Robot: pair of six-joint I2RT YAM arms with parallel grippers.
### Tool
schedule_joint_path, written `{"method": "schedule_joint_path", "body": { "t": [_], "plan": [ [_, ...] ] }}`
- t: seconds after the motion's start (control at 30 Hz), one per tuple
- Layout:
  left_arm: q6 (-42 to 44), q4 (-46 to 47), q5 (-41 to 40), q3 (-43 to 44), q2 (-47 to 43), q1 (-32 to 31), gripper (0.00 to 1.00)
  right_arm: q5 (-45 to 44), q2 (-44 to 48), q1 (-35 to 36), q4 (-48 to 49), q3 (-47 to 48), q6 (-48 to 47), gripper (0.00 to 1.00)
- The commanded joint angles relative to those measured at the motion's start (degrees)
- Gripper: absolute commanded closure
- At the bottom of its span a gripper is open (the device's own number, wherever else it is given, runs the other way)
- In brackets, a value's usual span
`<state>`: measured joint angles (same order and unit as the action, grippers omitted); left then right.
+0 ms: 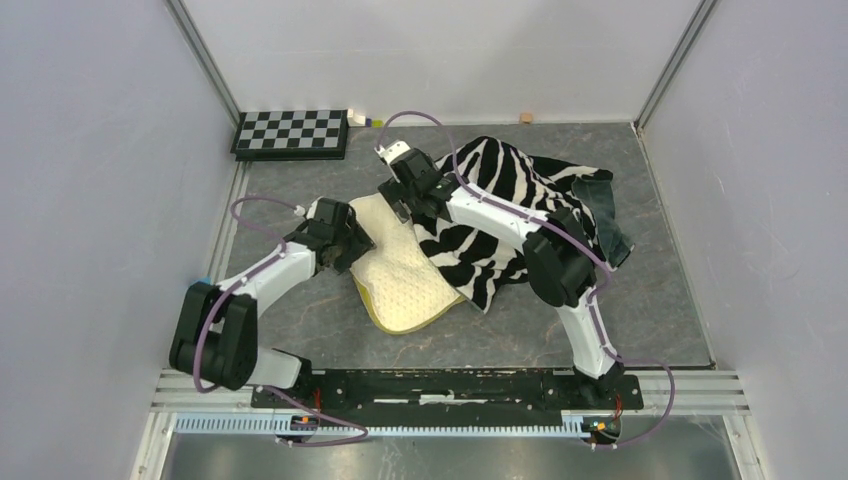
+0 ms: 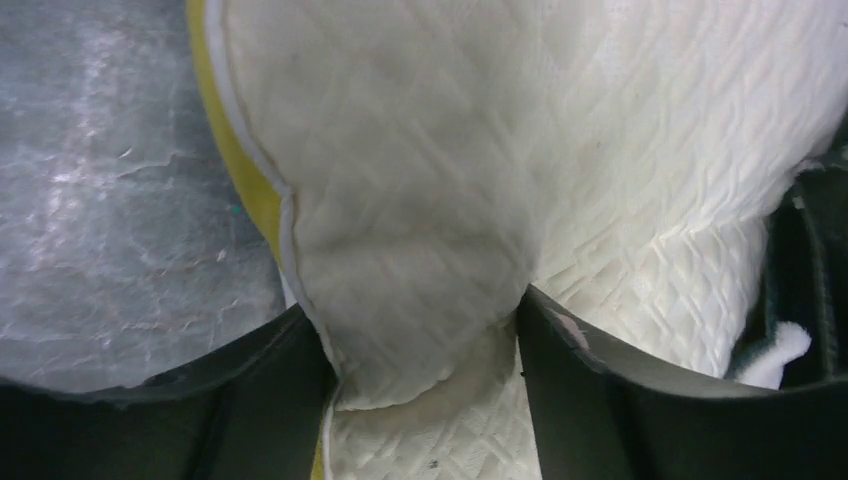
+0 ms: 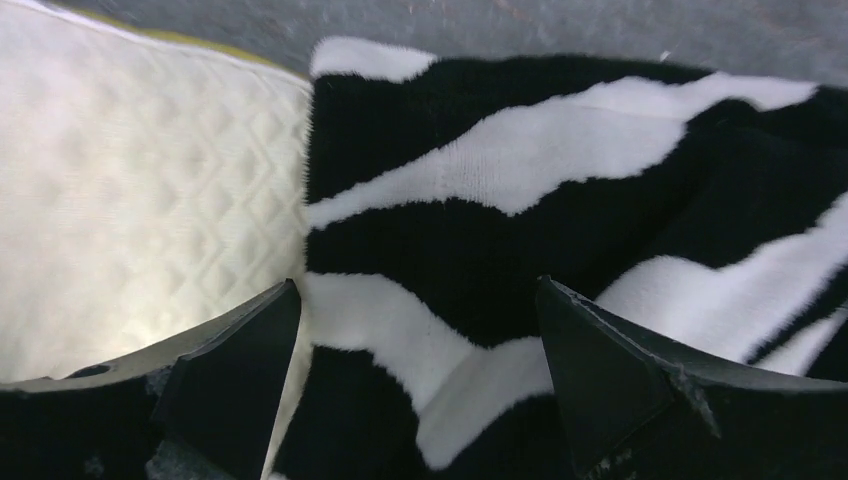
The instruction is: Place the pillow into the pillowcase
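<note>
Cream-white quilted rectangular pillow (image 1: pixel 405 280) on grey table (image 1: pixel 330 330), right side covered by zebra-striped plush fabric pillowcase (image 1: pixel 500 190), left gripper (image 2: pixel 425 330) fingers spread, pillow edge bulging between them, right gripper (image 3: pixel 420 300) fingers spread over pillowcase hem, pillow at left.

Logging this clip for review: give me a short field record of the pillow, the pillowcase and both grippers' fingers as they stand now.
pillow: cream, quilted, yellow edge band; lies on the table, mostly uncovered
pillowcase: bunched, zebra face up, overlapping the pillow's right side
left gripper: fingers apart, a fold of the pillow's corner between them
right gripper: fingers apart over the zebra fabric beside the pillow, holding nothing
task state: pillow not yet fully inside
other: checkerboard at the far left
</note>
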<state>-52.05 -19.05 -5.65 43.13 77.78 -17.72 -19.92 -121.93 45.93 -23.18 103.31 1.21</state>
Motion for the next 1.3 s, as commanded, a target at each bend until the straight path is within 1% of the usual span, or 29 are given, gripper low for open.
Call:
{"method": "schedule_joint_path", "body": {
  "t": [0.0,0.07,0.13,0.17,0.23,0.27,0.3,0.37,0.47,0.53,0.63,0.67,0.73,0.77,0.83,0.9,0.93,0.97,1.0,1.03,1.07,1.1,1.17,1.27],
  "plan": [
    [0.29,7.72,2.5,0.95,5.1,0.31,0.42,4.77,-1.87,-2.28,1.28,2.14,1.82,0.11],
    [-0.62,8.1,3.41,0.56,6.88,0.22,0.7,6.55,-1.41,-2.43,2.5,1.07,2.31,0.28],
    [-0.34,7.72,3.99,0.73,8.19,0.14,0.93,7.07,-1.26,-2.36,1.75,1.47,3.57,0.55],
    [-0.04,7.29,4.06,0.81,8.67,0.14,0.98,7.46,-0.81,-2.34,1.39,1.73,4.49,0.72],
    [0.36,7.75,4.65,0.64,8.98,-0.05,0.98,9.48,0.88,-2.19,1.55,1.94,6.97,0.92],
    [0.52,8.09,5.12,0.7,8.94,-0.55,0.98,10.92,1.81,-1.8,1.92,2.26,9.01,0.99],
    [0.55,8.51,5.38,1.12,8.85,-1.14,0.98,12.87,2.48,-1.06,2.51,2.96,10.62,1.0],
    [-0.24,9.06,5.39,3.47,8.93,-4.43,0.98,15.01,2.23,1.23,3.77,6.09,13.46,1.0],
    [-1.98,7.74,4.7,9.53,10.35,-9.16,0.98,17.83,-2.31,2.54,3.87,13.54,17.11,1.0],
    [-3.15,5.69,4.43,11.66,11.31,-9.12,0.98,17.5,-4.43,2.06,2.98,15.8,18.05,1.0],
    [-2.94,4.33,3.45,11.64,11.46,-6.59,0.98,16.4,-2.75,1.03,3.46,12.35,17.36,1.0],
    [-2.48,4.14,3.61,11.62,11.56,-5.77,0.98,15.67,-1.19,0.77,3.64,10.62,16.77,0.97],
    [-1.85,4.02,4.2,11.86,12.09,-4.82,0.95,14.58,1.62,0.13,3.8,8.09,15.42,0.75],
    [-1.66,4.18,4.7,12.05,12.44,-4.5,0.91,13.91,2.98,0.05,3.16,7.72,14.51,0.61],
    [-1.11,3.79,5.29,12.81,12.77,-4.37,0.78,11.39,5.2,0.03,0.57,7.66,12.38,0.38],
    [-0.32,3.17,5.39,13.18,12.06,-4.36,0.54,8.25,8.1,0.03,-2.5,6.63,10.59,0.24],
    [0.24,2.52,5.21,13.14,11.28,-4.36,0.45,6.52,10.7,0.06,-3.38,4.45,10.05,0.18],
    [0.69,1.78,4.9,12.97,10.35,-4.35,0.33,4.75,13.99,0.03,-3.49,1.42,9.79,0.13],
    [1.23,1.27,4.86,12.5,8.87,-4.4,0.22,2.7,17.23,0.05,-3.08,-3.41,9.75,0.1],
    [1.77,0.85,5.05,11.72,7.23,-4.44,0.09,1.17,21.48,0.03,-1.68,-8.34,9.65,0.04],
    [2.29,0.2,4.79,10.67,5.71,-4.51,0.02,0.01,25.78,0.03,0.19,-14.49,9.67,0.02],
    [2.84,-0.29,4.46,9.73,3.76,-4.5,0.0,-0.8,29.26,-0.03,1.53,-20.75,9.69,0.02],
    [3.72,-1.62,4.27,7.35,0.07,-4.51,0.0,-2.53,35.76,0.02,3.19,-30.1,9.99,0.02],
    [4.41,-2.88,5.22,3.82,-5.88,-4.99,0.0,-4.1,43.55,0.03,4.52,-42.24,11.15,0.02]
  ]
}}
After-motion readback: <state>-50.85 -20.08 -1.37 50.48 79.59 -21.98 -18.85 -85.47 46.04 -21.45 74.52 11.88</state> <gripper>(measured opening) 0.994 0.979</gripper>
